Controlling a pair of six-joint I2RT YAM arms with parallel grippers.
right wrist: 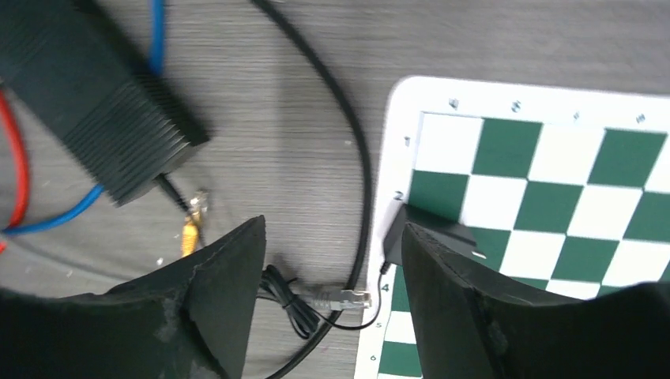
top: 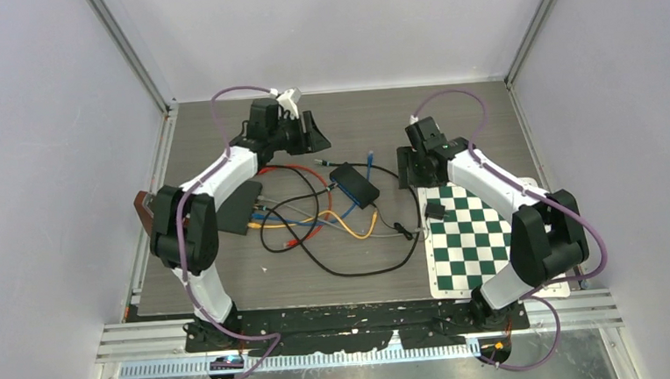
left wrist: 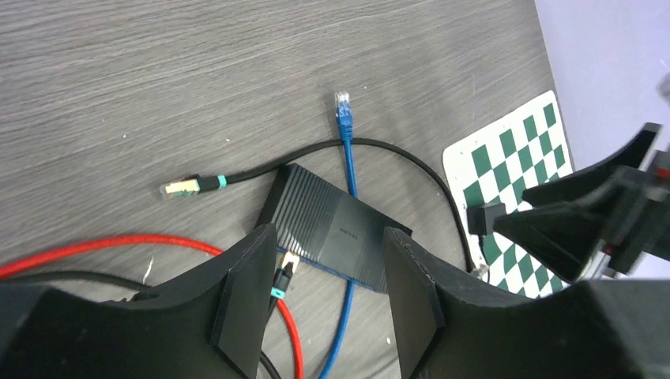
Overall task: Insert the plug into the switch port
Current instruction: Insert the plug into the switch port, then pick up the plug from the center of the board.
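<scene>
The black ribbed switch (top: 354, 184) (left wrist: 340, 230) (right wrist: 103, 110) lies mid-table among loose cables. A gold-tipped plug with a teal band (left wrist: 284, 268) rests against the switch's near edge, just inside one of my left fingers (left wrist: 245, 304); whether it sits in a port I cannot tell. A twin plug on a black cable (left wrist: 183, 188) and a blue plug (left wrist: 342, 103) lie free beyond the switch. My left gripper (top: 313, 134) (left wrist: 328, 308) hangs open over bare table beyond and to the left of the switch, holding nothing. My right gripper (top: 412, 174) (right wrist: 332, 296) is open over a grey plug (right wrist: 348, 298).
A green chessboard mat (top: 470, 234) (right wrist: 553, 158) lies at the right with a small black adapter (top: 435, 210) (right wrist: 411, 233) on it. Red (left wrist: 118, 241), yellow (top: 351, 224) and black cables tangle at the left front. A flat black pad (top: 240, 208) lies by the left arm.
</scene>
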